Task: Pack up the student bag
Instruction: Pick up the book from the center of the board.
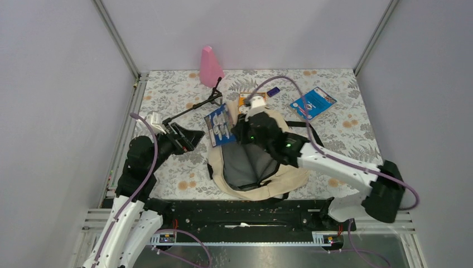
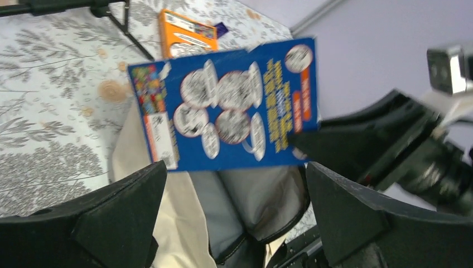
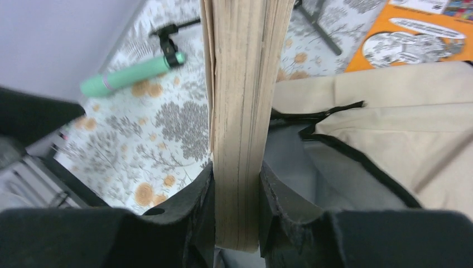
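Top external view: one student bag (image 1: 287, 180) lies open in the middle of the desk (image 1: 167, 92). There are three books. The right pincer (image 3: 237, 184) clamps one blue book (image 1: 219, 125) over the bag's mouth. A second blue book (image 1: 313, 103) and an orange book (image 1: 245, 100) lie behind. The left pincer (image 2: 235, 167) is wide open and holds nothing.

Robot lab test cell: plain pale wall panels (image 1: 50, 84) in aluminium frame posts (image 1: 116, 38) enclose a floral-covered worktop (image 1: 167, 92), black slotted mounting rail (image 1: 251, 212) along its near edge.

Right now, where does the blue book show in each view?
Top external: blue book at centre, left of the right gripper, at the student bag far rim.
Left wrist: cover face-on, upper centre.
Right wrist: page edges only, upright, centre.
Shared landmark: the student bag's dark-trimmed opening.
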You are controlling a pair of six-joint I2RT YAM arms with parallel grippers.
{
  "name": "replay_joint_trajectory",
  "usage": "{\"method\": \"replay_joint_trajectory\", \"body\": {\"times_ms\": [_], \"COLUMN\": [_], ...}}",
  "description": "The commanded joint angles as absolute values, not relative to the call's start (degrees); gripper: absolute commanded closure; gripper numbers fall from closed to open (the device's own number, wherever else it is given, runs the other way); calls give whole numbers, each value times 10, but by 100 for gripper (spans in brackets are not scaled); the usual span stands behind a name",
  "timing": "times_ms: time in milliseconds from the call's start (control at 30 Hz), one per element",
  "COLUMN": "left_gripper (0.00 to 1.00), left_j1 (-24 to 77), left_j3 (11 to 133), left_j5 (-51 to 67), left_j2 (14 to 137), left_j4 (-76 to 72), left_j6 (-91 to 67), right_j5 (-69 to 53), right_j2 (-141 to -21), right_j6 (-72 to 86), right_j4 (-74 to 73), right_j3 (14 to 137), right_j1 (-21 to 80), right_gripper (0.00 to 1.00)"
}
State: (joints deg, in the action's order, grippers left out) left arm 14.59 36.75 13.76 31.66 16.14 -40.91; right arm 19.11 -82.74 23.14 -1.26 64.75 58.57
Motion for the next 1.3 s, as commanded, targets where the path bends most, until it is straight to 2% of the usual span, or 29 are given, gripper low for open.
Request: {"method": "replay_joint_trajectory", "body": {"times_ms": [0,200,467,900,1033,1167,1267], "left_gripper": [1,1,1,1,1,1,11], "left_j1": [146,146,146,145,145,145,146], "left_j3": [334,323,304,322,313,302,295], "left_j5": [234,291,359,368,395,427,438], "left_j2": [292,291,321,299,309,313,315], "left_j4": [54,-6,-149,-110,-148,-227,-287], "left_j6": [-398,-432,-534,-548,-581,-635,-676], "right_j5": [71,-100,-222,-257,-284,-292,-294], "right_j2": [-702,-588,-514,-485,-493,-500,-508], "right_j6": [286,360,458,509,541,537,533], "right_j4": [69,106,199,270,328,317,307], "right_j3": [614,545,502,496,489,496,496], "right_j1": [512,427,398,396,396,396,396], "right_gripper": [100,100,100,100,100,100,100]}}
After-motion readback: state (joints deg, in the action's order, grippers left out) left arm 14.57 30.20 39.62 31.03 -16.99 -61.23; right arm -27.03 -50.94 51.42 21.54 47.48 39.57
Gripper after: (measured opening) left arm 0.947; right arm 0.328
